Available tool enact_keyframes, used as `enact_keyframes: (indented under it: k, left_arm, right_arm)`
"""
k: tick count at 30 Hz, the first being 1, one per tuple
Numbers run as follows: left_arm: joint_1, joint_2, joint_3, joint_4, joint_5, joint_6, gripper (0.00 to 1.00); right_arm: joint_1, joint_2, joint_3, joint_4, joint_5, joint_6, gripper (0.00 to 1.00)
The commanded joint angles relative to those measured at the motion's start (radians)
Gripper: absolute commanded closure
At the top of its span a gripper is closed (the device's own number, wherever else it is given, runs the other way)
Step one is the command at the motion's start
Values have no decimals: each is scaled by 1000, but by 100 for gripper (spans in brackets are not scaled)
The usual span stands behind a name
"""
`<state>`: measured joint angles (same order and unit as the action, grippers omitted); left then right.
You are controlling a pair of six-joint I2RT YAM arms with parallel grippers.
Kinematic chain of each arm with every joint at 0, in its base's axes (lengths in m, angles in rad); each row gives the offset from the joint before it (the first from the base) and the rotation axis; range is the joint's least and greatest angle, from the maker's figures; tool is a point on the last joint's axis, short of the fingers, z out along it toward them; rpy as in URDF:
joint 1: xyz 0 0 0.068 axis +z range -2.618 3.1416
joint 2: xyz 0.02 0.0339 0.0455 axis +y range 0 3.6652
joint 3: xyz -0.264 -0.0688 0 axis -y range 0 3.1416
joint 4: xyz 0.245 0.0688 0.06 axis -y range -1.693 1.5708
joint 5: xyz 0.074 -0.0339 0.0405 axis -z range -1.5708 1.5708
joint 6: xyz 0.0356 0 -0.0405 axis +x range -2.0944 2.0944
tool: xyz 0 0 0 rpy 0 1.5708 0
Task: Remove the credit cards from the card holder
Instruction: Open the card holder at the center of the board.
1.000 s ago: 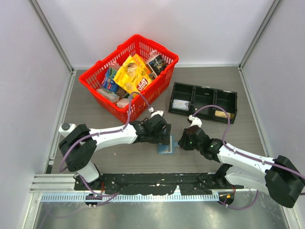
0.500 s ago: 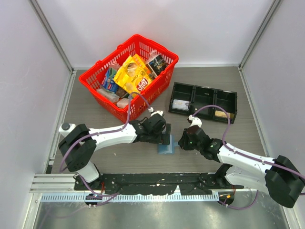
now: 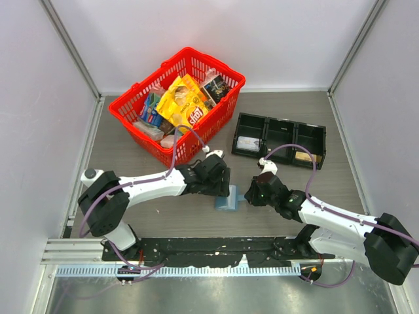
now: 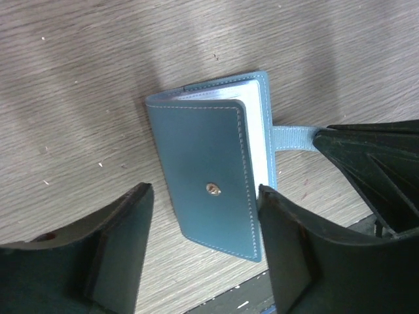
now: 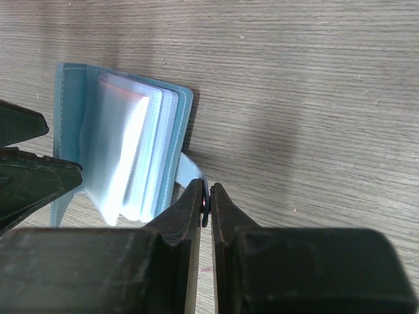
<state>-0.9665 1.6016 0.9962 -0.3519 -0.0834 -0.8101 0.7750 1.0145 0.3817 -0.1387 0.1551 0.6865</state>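
The card holder lies mid-counter, half shut. Our right hand pinches only its side tab; our left hand straddles it, spread. We fear the tab slipping free, or the left squeezing the covers closed.

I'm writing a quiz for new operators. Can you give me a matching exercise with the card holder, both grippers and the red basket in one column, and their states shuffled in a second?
Column one
1. card holder
2. left gripper
3. right gripper
4. red basket

Column two
A. shut on the side tab
B. full of snack packets
C. open, astride the card holder
D. lying between both grippers, inner leaves showing

Pairs: 1-D, 2-C, 3-A, 4-B
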Motion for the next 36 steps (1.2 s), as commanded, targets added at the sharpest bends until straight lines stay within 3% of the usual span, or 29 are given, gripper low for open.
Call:
enact_keyframes:
  k: [1, 7, 14, 18, 20, 22, 24, 26, 36]
  left_arm:
    - [6, -49, -13, -41, -47, 6, 39]
    - [25, -86, -74, -56, -47, 0, 65]
    - [74, -150, -159, -38, -24, -18, 68]
    - [94, -154, -183, -22, -15, -15, 76]
    - [97, -135, -182, -19, 3, -14, 83]
    - [97, -123, -182, -4, 34, -17, 92]
    - [97, -117, -182, 16, 60, -24, 94]
    - [97, -117, -180, 33, 71, -32, 94]
    - [95, -91, -183, 94, 112, -66, 95]
  right_arm:
    - [-3, -19, 16, 10, 32, -15, 87]
    - [-5, -27, 28, -12, 44, -27, 87]
    - [-16, -16, 28, -27, 44, -31, 87]
    - [-17, -19, 40, -41, 47, -31, 87]
    - [-16, -22, 62, -64, 47, -31, 83]
    - [-14, -31, 94, -96, 44, -42, 68]
    - [-14, -43, 131, -127, 41, -51, 56]
    - [-16, -54, 170, -151, 34, -61, 52]
    - [-16, -7, 187, -27, -83, -15, 50]
